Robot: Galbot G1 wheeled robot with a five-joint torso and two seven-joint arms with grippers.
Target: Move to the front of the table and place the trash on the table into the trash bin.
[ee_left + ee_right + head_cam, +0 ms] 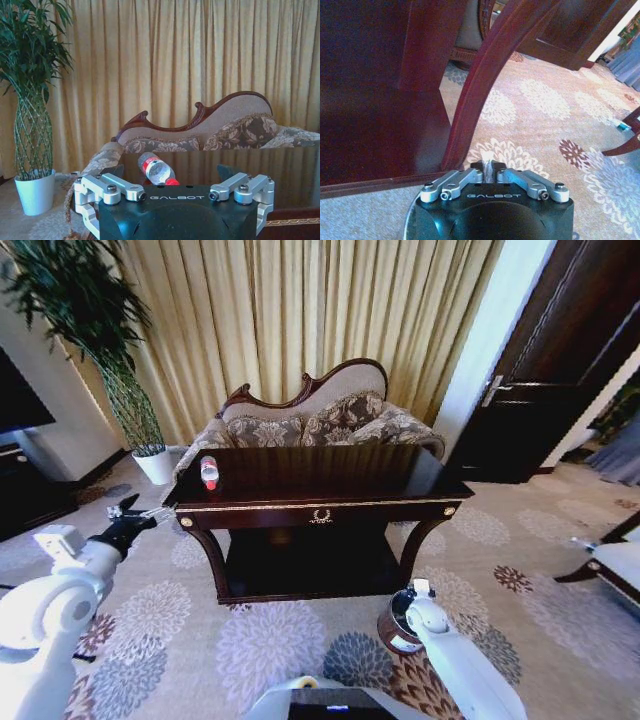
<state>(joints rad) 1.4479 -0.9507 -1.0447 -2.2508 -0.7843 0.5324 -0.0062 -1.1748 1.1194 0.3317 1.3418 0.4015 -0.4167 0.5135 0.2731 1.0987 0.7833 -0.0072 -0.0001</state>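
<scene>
Well short of the bottle (157,171), left pincer (174,192) gapes wide, empty

Dark glossy brown on the table (330,475), with gold trim along the edge and a gold emblem at front centre. Clear plastic, red cap and red label on the bottle (209,473). Reddish-brown on the bin (392,632), with a white label. Pale gold on the curtain (300,320). Grey-and-beige floral print on the sofa (320,425), dark carved wood along its back. Beige carpet (170,640) patterned with big grey, white and maroon flower heads. White pot (153,466), green leaves above. Dark brown on the door (560,360).
</scene>
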